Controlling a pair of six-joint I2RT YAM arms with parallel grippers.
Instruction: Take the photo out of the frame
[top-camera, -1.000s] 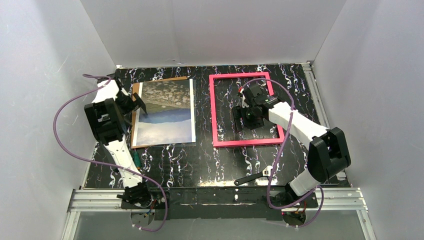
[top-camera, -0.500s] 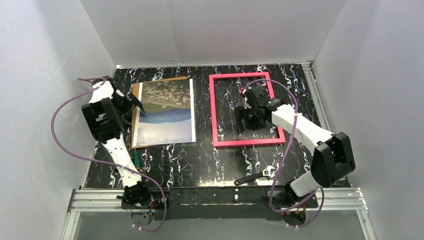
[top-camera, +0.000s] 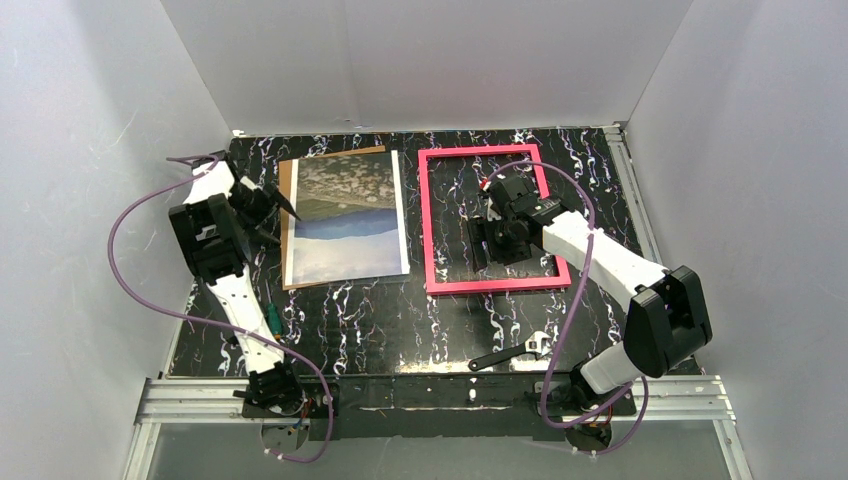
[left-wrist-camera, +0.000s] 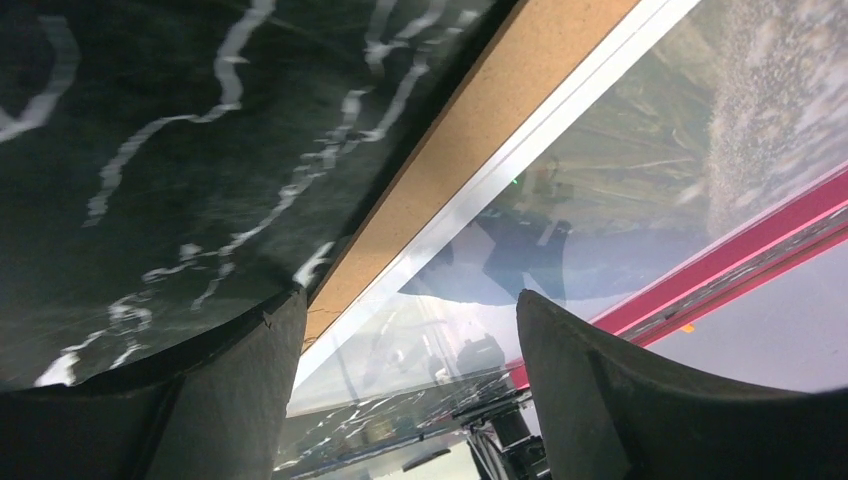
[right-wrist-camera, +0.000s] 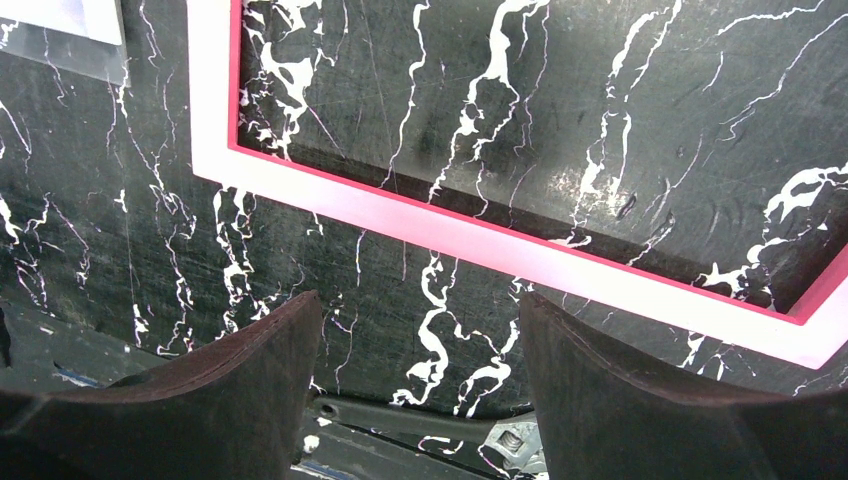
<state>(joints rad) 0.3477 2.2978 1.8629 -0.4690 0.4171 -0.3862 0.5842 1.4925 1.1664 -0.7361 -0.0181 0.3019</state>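
The photo (top-camera: 345, 218) slid right; board (left-wrist-camera: 485, 130) apparently too.

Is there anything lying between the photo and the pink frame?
Nothing; just a narrow strip of bare black marbled table separates the photo and the frame, as the top view shows.

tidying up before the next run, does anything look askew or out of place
The photo sits slightly twisted on its brown backing board, so a sliver of board shows along its left and far edges. The pink frame lies flat and empty alongside. An adjustable wrench lies stray near the front.
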